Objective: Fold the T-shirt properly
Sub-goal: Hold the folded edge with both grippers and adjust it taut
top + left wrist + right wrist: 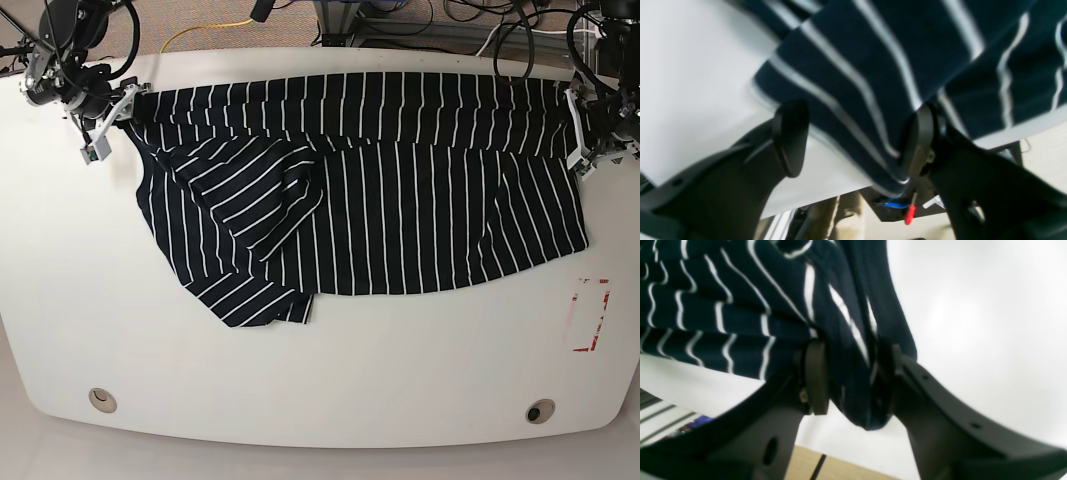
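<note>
The right gripper (853,380) is clamped on a bunched corner of the dark navy, white-striped fabric T-shirt (380,200) at the table's far left, while the left gripper (857,140) at far right stands spread around its edge and should close before both pull level; the near-left sleeve lies crumpled on the white table (330,380).

The dark navy, white-striped cloth T-shirt (400,190) looks soft, matt and slightly fuzzy, creasing easily. The white table (330,380) is smooth with a faint sheen. Both black pincers, left (857,140) and right (853,380), look like matt moulded plastic
</note>
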Robot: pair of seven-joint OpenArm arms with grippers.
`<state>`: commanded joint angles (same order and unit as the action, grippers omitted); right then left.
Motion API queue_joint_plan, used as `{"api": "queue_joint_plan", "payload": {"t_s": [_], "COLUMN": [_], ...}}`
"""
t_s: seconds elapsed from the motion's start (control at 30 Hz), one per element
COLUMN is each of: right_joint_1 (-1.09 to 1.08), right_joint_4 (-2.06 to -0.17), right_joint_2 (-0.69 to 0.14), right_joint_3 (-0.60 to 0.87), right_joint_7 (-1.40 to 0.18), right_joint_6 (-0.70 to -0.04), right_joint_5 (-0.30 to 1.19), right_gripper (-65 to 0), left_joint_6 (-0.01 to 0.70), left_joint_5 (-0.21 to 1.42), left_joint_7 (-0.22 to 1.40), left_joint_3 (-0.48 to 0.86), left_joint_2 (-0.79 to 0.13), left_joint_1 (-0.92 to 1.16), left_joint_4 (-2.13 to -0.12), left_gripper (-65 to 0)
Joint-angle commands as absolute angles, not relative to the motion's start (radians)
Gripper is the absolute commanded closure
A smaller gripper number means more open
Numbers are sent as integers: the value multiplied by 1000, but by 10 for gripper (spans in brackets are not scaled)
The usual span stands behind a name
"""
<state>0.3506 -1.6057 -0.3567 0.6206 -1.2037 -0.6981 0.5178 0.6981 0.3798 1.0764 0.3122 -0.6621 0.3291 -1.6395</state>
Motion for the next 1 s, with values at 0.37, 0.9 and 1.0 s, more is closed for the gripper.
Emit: {"api": "queue_joint_plan", "payload": {"t_s": [0.37, 0.9, 1.0], "right_joint_1": [387, 366, 371], "right_joint_4": [-1862, -1982, -1982], "right_joint_2": [-318, -303, -311], "right_joint_3": [622, 624, 624], "right_joint_7": [-1265, -1319, -1319], "right_joint_6": [-698, -698, -698], "right_joint_5": [524, 648, 648], "right_gripper": [-225, -225, -225], "left_joint_6": [698, 698, 698], "left_joint_5": [380, 604, 682], "left_joint_7": [1219, 1262, 1262], "left_joint_3": [360, 469, 542], "left_joint_2": [-691, -657, -653], "left_joint_1": [295, 377, 400], "left_joint_4": [-1773, -1916, -1913], "left_gripper": [-378, -378, -378]}}
